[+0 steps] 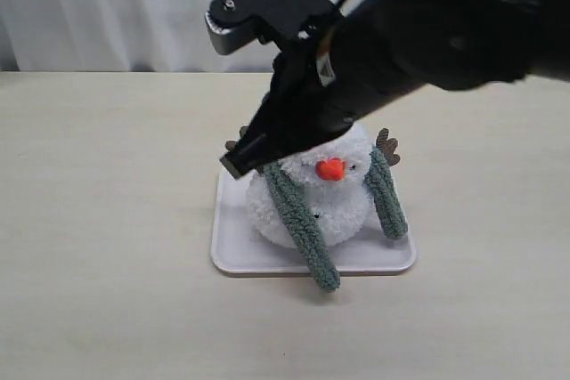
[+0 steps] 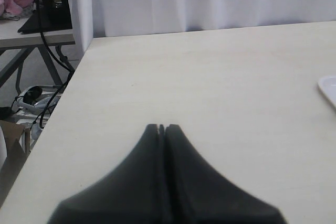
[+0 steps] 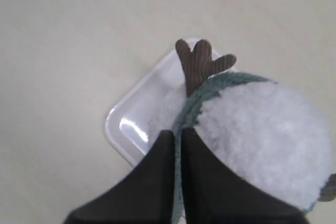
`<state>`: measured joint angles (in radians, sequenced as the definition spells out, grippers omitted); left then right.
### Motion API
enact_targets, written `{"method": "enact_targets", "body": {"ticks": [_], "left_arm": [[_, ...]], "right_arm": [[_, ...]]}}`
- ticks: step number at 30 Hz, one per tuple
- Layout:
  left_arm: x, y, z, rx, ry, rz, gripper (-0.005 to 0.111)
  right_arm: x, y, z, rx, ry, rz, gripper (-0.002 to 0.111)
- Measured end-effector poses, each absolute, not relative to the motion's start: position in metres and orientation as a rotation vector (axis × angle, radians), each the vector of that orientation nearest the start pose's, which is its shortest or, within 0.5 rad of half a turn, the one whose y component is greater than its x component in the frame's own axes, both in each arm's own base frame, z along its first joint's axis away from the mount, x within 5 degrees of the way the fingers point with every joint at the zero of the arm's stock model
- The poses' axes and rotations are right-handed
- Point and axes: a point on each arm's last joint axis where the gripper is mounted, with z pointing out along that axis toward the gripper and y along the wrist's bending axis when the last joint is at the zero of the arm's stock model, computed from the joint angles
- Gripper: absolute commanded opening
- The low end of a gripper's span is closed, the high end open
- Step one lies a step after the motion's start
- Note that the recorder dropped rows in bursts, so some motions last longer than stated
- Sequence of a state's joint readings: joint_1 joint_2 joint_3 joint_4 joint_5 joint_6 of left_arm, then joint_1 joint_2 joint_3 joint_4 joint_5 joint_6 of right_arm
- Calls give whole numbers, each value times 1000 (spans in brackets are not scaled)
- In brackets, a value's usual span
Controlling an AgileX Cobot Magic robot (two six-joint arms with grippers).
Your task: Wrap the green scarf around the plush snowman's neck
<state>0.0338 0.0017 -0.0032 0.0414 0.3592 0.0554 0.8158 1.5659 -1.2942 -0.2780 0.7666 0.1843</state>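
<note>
Right gripper [image 3: 177,132] is closed on nothing, above the green scarf [image 3: 207,88] and the plush snowman [image 3: 262,135]. The scarf looks light and floppy, probably best gripped near an end. Left gripper [image 2: 161,128] is closed on nothing.

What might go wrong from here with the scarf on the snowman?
The right fingers are shut and empty above the green scarf on the plush snowman; a pull might topple it off the white tray. The scarf's ends only hang down the front, uncrossed, so it may slip off.

Bare table [image 1: 98,246] all around the tray [image 1: 232,251]; right arm [image 1: 427,33] low over the plush snowman [image 1: 343,211].
</note>
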Motion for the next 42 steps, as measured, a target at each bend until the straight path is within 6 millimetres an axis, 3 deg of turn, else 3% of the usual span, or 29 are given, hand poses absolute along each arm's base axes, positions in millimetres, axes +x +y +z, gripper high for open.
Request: {"method": "enact_targets", "body": {"ticks": [6, 14, 26, 37, 42], "left_arm": [[53, 3, 182, 45, 1842, 103, 0], [53, 3, 182, 45, 1842, 103, 0], [53, 3, 182, 45, 1842, 103, 0], [53, 3, 182, 45, 1842, 103, 0], [53, 3, 182, 45, 1842, 103, 0]], "right_arm": [[289, 265, 310, -841, 2415, -103, 4], [335, 285, 274, -772, 2584, -274, 4], [352, 288, 233, -783, 2644, -325, 4], [353, 293, 219, -786, 2686, -298, 4], [351, 291, 228, -777, 2676, -280, 4]]}}
